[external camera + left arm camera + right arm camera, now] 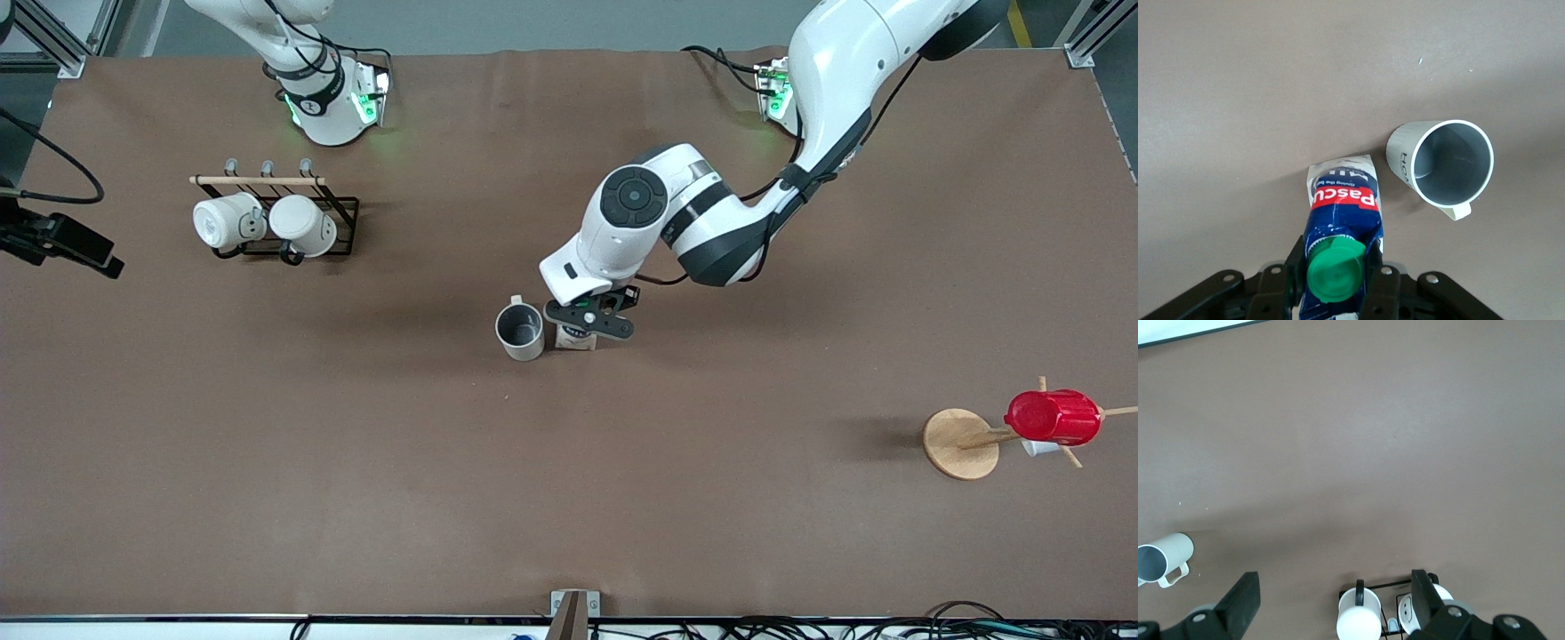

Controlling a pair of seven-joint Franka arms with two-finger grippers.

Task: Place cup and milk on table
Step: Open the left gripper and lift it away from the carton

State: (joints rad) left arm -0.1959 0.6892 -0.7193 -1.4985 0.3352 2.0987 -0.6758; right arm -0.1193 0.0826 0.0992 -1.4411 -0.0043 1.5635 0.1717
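The milk (575,338) stands on the brown table (356,498) near its middle. The cream-white cup (520,332) stands upright right beside it, toward the right arm's end, a small gap between them. My left gripper (591,320) is over the milk, shut on its dark blue top. In the left wrist view my left gripper (1335,260) has its fingers (1298,263) against both sides of the milk (1341,193) by the green cap, with the cup (1448,167) close by. My right gripper (1335,587) is open and empty, high over the mug rack; the cup (1161,559) shows in its view.
A black wire rack (342,222) with two white mugs (227,220) stands near the right arm's base. A wooden mug tree (960,443) carrying a red cup (1053,416) stands toward the left arm's end, nearer the front camera.
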